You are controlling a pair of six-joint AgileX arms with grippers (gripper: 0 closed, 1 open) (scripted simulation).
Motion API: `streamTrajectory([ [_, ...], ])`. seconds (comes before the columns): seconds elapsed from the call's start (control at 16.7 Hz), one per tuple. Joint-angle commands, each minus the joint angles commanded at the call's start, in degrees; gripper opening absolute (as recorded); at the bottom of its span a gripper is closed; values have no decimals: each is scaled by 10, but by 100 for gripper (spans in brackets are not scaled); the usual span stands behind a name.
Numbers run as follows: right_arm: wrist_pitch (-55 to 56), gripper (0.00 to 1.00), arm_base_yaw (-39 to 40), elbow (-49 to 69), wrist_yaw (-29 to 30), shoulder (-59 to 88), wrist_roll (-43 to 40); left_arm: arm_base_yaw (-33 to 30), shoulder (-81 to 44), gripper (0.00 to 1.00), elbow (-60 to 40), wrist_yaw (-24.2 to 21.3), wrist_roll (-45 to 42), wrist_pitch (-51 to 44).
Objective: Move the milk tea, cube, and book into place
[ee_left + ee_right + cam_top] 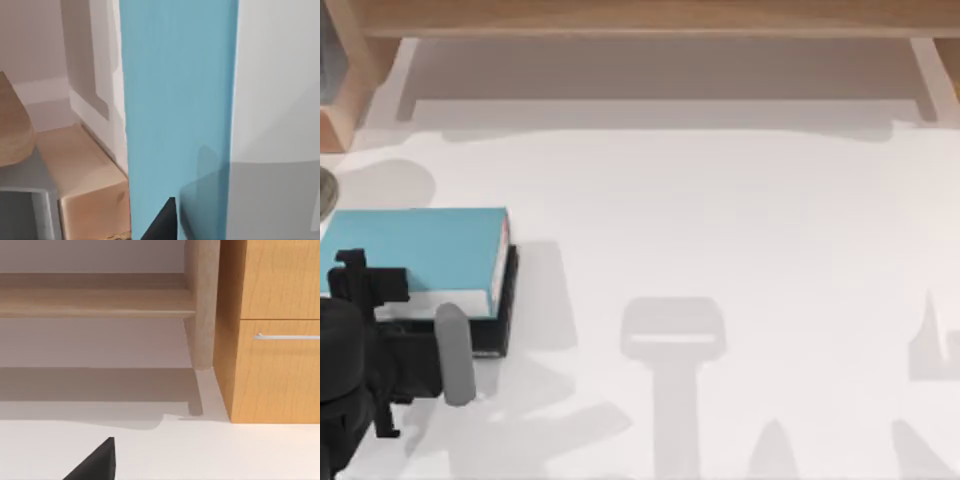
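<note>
White table (pixel 740 230), smooth and matte, w/ a wooden shelf unit (pixel 650 15) along the far edge, prob. where things end up. The book (pixel 415 245), flat teal cover w/ white page edges, lies at the table's left atop a black book (pixel 506 310). My left gripper (pixel 395 300) sits at its near edge; can't tell if my fingers are open or gripping. Right arm's parked facing a wood drawer (pixel 280 365).

Left arm (pixel 360 350) covers book (pixel 420 245) near edge; black book (pixel 505 300) mostly hidden underneath.
</note>
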State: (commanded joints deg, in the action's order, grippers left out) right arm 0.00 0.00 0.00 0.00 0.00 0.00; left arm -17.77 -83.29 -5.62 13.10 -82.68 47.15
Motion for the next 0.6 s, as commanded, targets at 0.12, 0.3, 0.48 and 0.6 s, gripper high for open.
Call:
streamTrajectory([
  [0.12, 0, 100, 0, 0, 0, 0, 0, 0, 0, 15, 0, 0, 0, 0],
  [0.3, 0, 100, 0, 0, 0, 0, 0, 0, 0, 38, 0, 0, 0, 0],
  [0.48, 0, 100, 0, 0, 0, 0, 0, 0, 0, 60, 0, 0, 0, 0],
  [0.6, 0, 100, 0, 0, 0, 0, 0, 0, 0, 75, 0, 0, 0, 0],
])
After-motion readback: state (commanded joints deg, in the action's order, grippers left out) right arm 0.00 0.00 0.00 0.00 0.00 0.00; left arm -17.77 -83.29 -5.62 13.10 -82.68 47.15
